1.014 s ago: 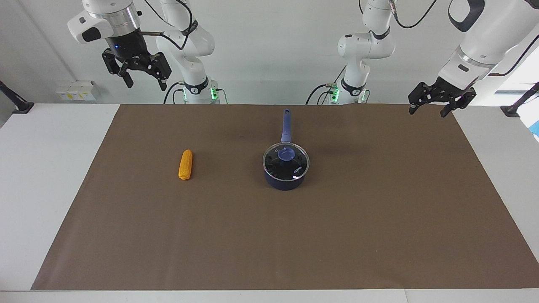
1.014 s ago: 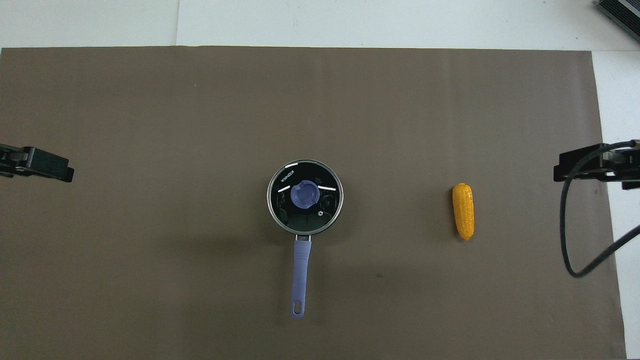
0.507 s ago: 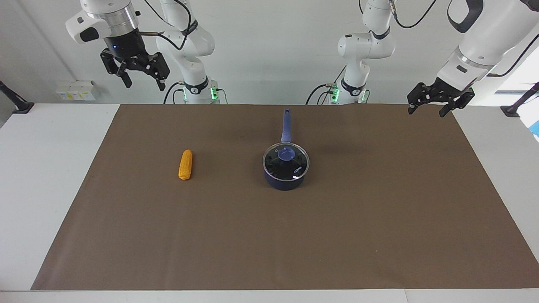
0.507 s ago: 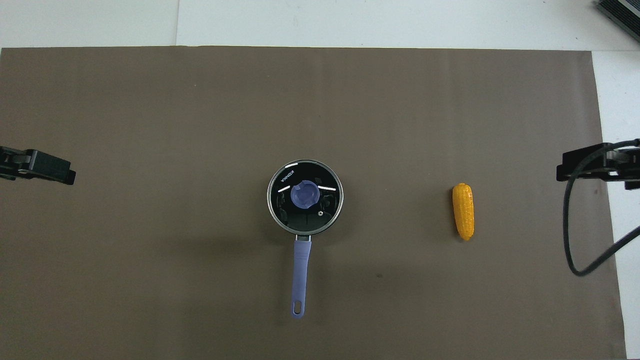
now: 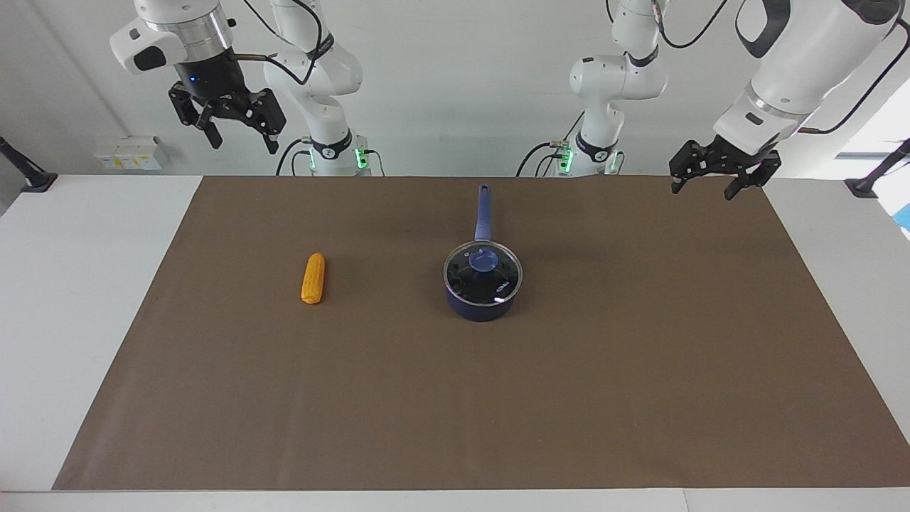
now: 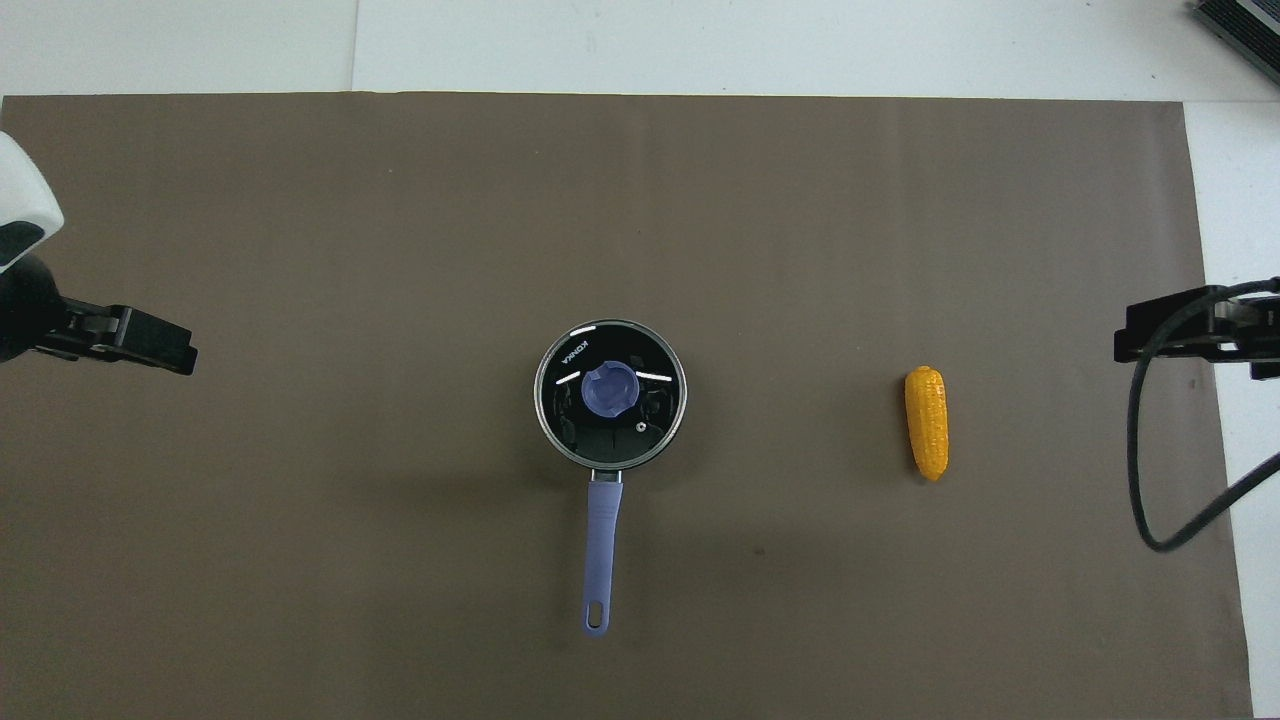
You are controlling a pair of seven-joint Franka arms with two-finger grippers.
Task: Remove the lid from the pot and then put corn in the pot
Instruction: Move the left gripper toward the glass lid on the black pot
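Note:
The dark blue pot (image 5: 480, 310) stands mid-mat, its long handle (image 6: 600, 550) pointing toward the robots. The glass lid (image 5: 498, 281) with its blue knob (image 6: 609, 390) sits on the pot. The yellow corn (image 5: 313, 278) (image 6: 927, 422) lies flat on the mat beside the pot, toward the right arm's end. My left gripper (image 5: 702, 190) (image 6: 170, 345) hangs open and empty above the mat's edge at the left arm's end. Over the right arm's end, my right gripper (image 5: 244, 142) (image 6: 1165, 335) is raised high, open and empty.
A brown mat (image 5: 455, 398) covers most of the white table (image 5: 71, 284). Small white boxes (image 5: 128, 151) sit by the wall at the right arm's end. A black cable (image 6: 1140, 450) loops down from the right arm.
My left gripper has drifted inward over the mat toward the pot. The right gripper held still. Pot, lid and corn have not moved.

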